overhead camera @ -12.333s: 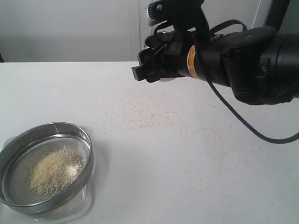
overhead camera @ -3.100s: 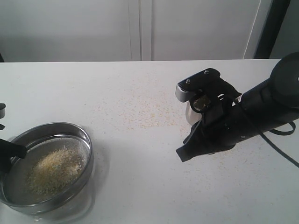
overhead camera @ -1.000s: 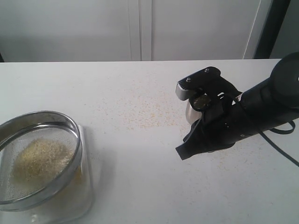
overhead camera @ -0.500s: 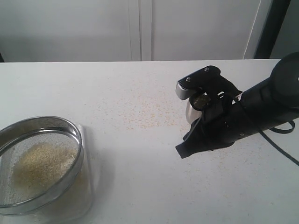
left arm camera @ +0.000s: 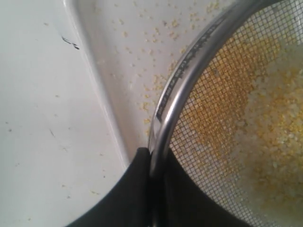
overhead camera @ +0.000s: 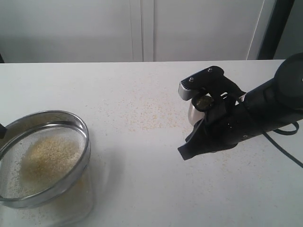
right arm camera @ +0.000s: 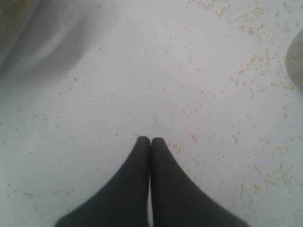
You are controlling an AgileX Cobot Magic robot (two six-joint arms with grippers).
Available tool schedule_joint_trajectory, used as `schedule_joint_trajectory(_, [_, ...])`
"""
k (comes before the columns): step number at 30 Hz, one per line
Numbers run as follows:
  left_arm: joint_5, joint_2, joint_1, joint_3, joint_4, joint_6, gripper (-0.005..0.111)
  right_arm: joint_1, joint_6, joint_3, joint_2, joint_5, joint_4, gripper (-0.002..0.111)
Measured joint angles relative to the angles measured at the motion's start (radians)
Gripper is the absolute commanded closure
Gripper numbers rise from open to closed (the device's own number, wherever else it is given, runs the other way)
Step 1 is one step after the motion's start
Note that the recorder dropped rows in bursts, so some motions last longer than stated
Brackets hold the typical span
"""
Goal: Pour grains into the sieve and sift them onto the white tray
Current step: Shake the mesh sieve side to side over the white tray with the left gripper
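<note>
The sieve (overhead camera: 19,177) hangs tilted at the lower left, lifted a little above the white tray (overhead camera: 78,205). A golden heap of grains (overhead camera: 49,156) lies on its mesh. My left gripper (left arm camera: 154,158) is shut on the sieve's steel rim (left arm camera: 184,80), one finger outside and one inside. Through the mesh I see grains (left arm camera: 265,123), and a few lie scattered on the tray (left arm camera: 137,42). My right gripper (overhead camera: 182,153) rests low over the table at centre right. It is shut (right arm camera: 150,140) with nothing between its fingers.
A small steel cup (overhead camera: 193,112) stands on the table just behind the right arm. Loose spilled grains (overhead camera: 147,118) speckle the white table's middle and the area under the right gripper. The grey wall runs along the far table edge.
The sieve has swung right and changed tilt over the tray, and the grain heap has shifted on the mesh. The right arm has moved down and sideways.
</note>
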Motion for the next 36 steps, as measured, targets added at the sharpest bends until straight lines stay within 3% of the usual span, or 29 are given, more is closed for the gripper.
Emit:
schedule_joint_trajectory(25, [0.094, 0.046, 0.025, -0.121, 0.057, 0.024, 0.107, 0.000, 0.000, 0.002, 0.000, -0.029, 0.002, 0.108])
schedule_joint_trajectory(36, [0.245, 0.059, 0.026, -0.163, 0.120, 0.043, 0.107, 0.000, 0.000, 0.002, 0.000, -0.032, 0.002, 0.108])
